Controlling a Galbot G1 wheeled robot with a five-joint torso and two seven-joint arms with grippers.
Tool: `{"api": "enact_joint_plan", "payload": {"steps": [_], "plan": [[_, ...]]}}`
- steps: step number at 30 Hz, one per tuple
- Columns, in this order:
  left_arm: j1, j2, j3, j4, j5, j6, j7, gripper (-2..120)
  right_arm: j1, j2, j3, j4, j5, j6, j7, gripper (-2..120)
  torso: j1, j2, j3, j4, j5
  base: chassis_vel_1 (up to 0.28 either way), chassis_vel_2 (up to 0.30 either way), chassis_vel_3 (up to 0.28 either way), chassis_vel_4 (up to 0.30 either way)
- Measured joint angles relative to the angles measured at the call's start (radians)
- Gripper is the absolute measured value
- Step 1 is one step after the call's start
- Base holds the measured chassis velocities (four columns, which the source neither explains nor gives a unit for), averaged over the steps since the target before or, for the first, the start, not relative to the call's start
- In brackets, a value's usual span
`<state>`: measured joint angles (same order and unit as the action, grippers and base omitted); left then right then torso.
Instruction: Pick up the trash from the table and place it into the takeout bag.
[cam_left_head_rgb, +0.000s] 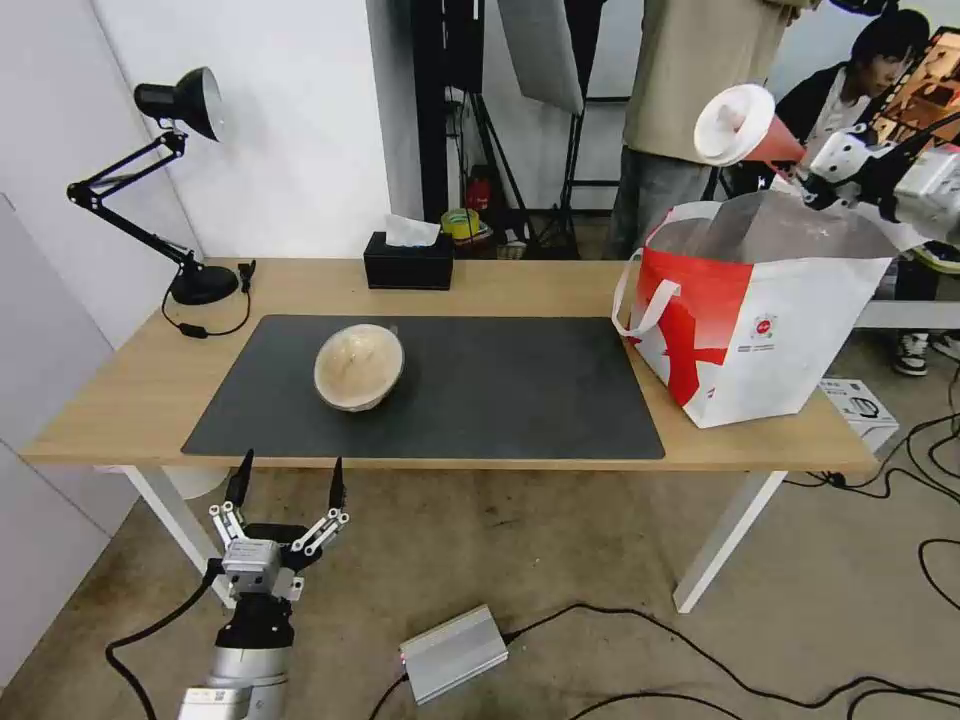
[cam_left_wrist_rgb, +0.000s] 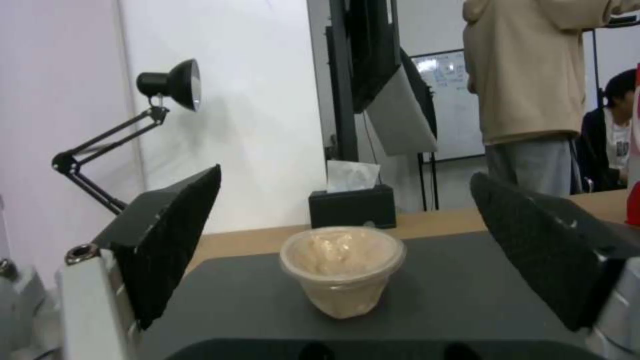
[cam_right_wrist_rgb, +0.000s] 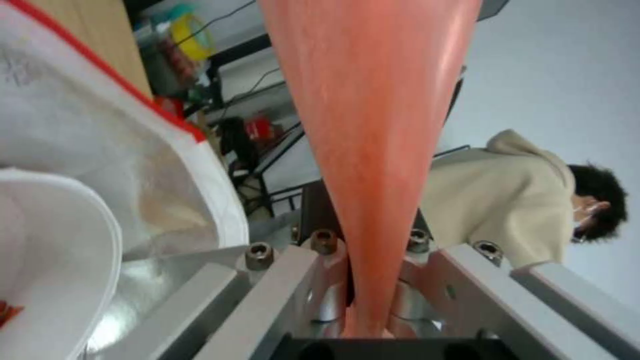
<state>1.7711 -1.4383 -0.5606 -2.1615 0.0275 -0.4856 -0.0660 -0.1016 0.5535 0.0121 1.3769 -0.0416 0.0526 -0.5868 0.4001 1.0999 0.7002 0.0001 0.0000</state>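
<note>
Red drink cup (cam_left_head_rgb: 752, 132) — clamped in right gripper (cam_left_head_rgb: 812, 172) above takeout bag (cam_left_head_rgb: 760, 320).

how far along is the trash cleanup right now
In hand: the right gripper holds the red drink cup tilted above the open takeout bag, not yet dropped. A white rim shows inside the bag, perhaps the white bowl. Left: the tan bowl still on the mat; left gripper open in front of the table edge.

A: What's getting lost near the bag (cam_left_head_rgb: 760, 330)?
B: Its inside is hiding behind its wall, and the right gripper's (cam_left_head_rgb: 812, 178) fingers are blurring beside the cup (cam_left_head_rgb: 745, 125).
</note>
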Motion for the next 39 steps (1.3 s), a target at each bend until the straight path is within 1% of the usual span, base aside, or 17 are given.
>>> {"api": "enact_joint_plan", "payload": {"steps": [8,16,30,39], "plan": [[0.000,-0.003,-0.001,0.001,-0.001,-0.004,0.000,100,0.021,0.015,-0.016,-0.050,-0.092,0.034,-0.041,3,0.000,0.000,0.000,-0.0002,0.0000,0.000,0.000,0.000,0.000],[0.005,-0.007,-0.002,-0.002,-0.002,-0.008,0.000,100,0.019,0.018,-0.016,-0.096,-0.133,0.067,-0.056,3,0.000,0.000,0.000,-0.0002,0.0000,0.000,0.000,0.000,0.000],[0.017,-0.010,-0.006,-0.011,-0.001,-0.018,0.000,100,-0.009,0.019,0.006,-0.146,-0.166,0.094,-0.047,3,0.000,0.000,0.000,-0.0003,0.0000,0.000,0.000,0.000,0.000],[0.024,-0.007,-0.010,-0.006,-0.002,-0.027,0.000,100,-0.007,0.048,0.007,-0.195,-0.207,0.108,-0.038,3,0.000,0.000,0.000,-0.0001,0.0000,0.000,0.000,0.000,0.000]]}}
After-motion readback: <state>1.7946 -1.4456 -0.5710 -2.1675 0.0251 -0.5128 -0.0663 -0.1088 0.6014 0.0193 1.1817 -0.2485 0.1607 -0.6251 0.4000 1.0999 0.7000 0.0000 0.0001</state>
